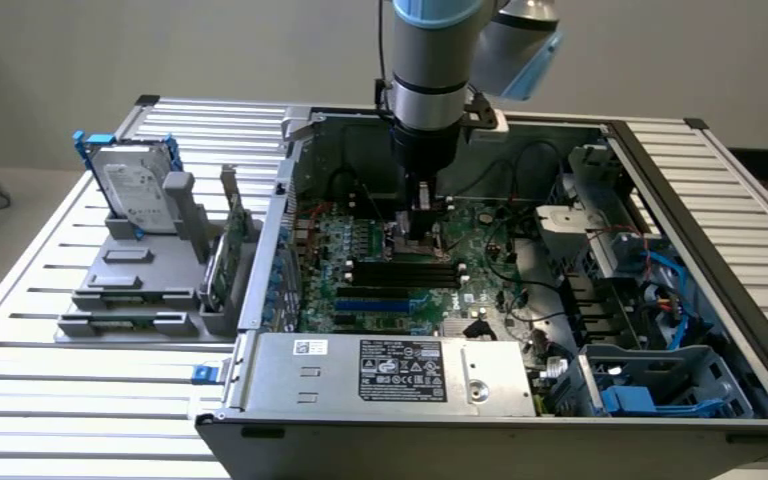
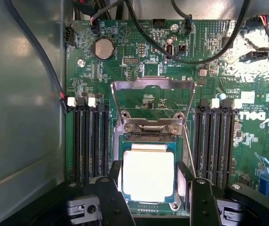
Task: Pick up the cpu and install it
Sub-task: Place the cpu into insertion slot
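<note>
We're nearly there: the cpu [image 2: 148,176] sits in the motherboard socket [image 2: 148,137], between the RAM slots [image 2: 90,141]. The gripper [image 2: 149,182] seems to pinch its sides, though we can't be sure. And the load plate [image 2: 152,84] is up, not clamped yet.

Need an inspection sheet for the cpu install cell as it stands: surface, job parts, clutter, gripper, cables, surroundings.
surface: slatted aluminium table, with an open PC case lying on it.
job's things: cpu at the socket on the motherboard, silvery top up; load plate raised.
clutter: hard drive in a blue frame, upright in a grey fixture, on the exterior view's left of the case.
gripper: gripper down inside the case, closed on two opposite edges of the cpu.
cables: black cables loop over the motherboard; blue cables near the drive cage.
surroundings: pale wall behind; a caster wheel on the floor at the left edge, dark equipment at the right.
</note>
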